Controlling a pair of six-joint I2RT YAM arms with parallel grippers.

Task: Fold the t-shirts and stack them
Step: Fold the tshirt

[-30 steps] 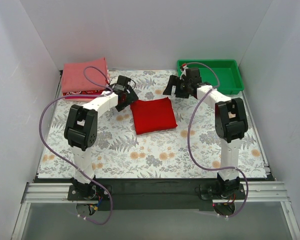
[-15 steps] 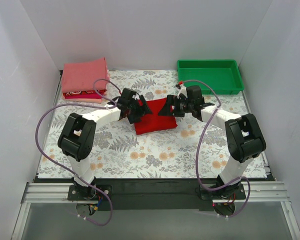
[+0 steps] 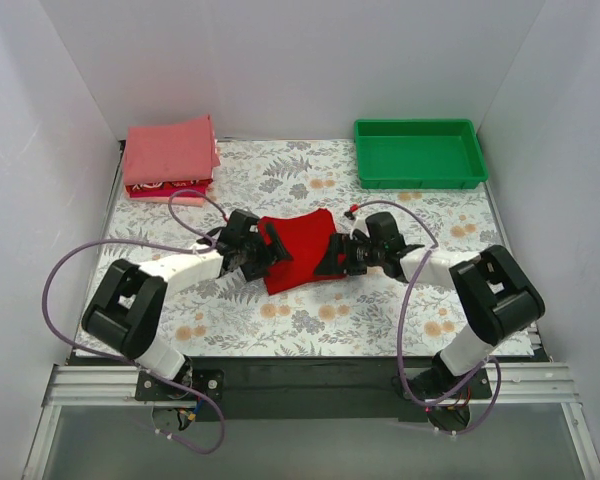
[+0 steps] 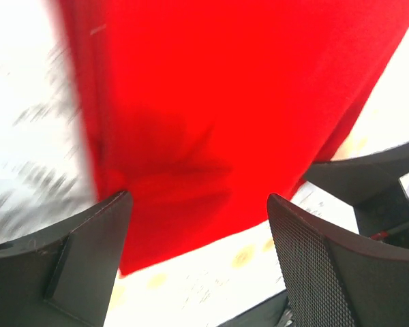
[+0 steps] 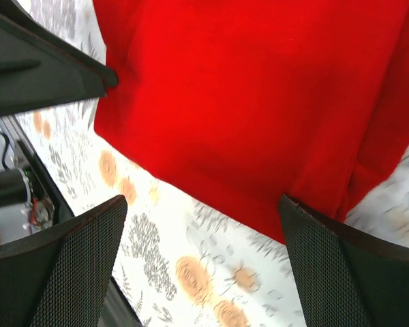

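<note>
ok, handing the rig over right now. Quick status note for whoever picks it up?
Left gripper: open, low at the left edge of the folded bright red cloth t-shirt, not gripping.
Right gripper: open at its right edge, not gripping.
Done: the red tee is folded and lies mid floral-print table. The stack of folded tees, salmon-pink on top, is in the far left corner.
Left: grasp the red tee and set it on that stack.

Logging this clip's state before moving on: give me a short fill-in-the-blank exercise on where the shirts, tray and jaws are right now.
1. The jaws on either side of the red t-shirt both stand ____.
2. The stack of folded t-shirts sits in the far ____ corner of the table.
3. The tray in the far right corner is coloured ____.
Missing words: open; left; green.
</note>
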